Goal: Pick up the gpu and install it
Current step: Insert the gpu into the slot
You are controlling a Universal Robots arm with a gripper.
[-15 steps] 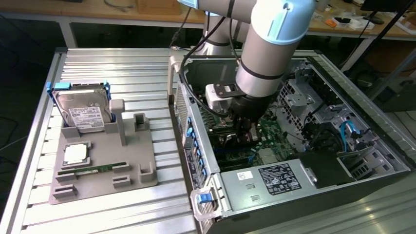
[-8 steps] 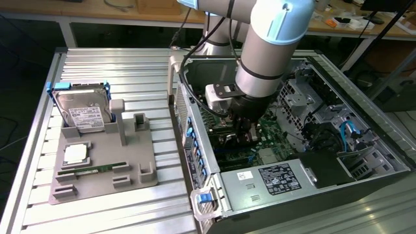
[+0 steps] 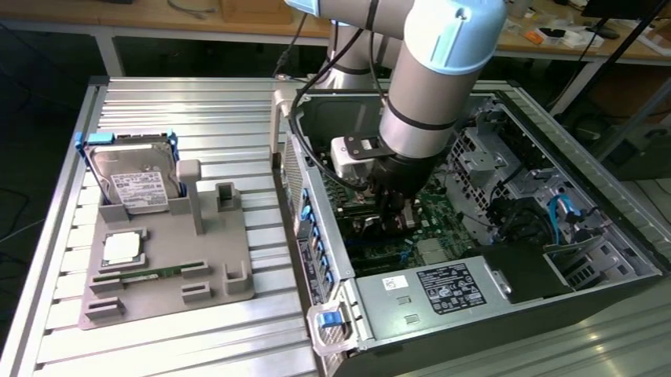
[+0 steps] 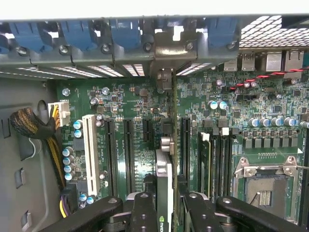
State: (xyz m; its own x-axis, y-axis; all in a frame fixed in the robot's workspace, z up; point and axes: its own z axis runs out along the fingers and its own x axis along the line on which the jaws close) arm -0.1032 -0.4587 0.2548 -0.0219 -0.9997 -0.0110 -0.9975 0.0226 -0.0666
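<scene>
Fingers clamped on upright gpu, its edge between motherboard slots, case wall well apart.

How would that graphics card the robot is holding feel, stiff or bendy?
Probably stiff: the gpu stands straight on edge between the gripper fingers, showing no sag. Likely fragile too, being a thin board over the motherboard slots, so sideways pushing might damage it.

Ribbed aluminium table; wooden workbench behind, dark floor
</scene>
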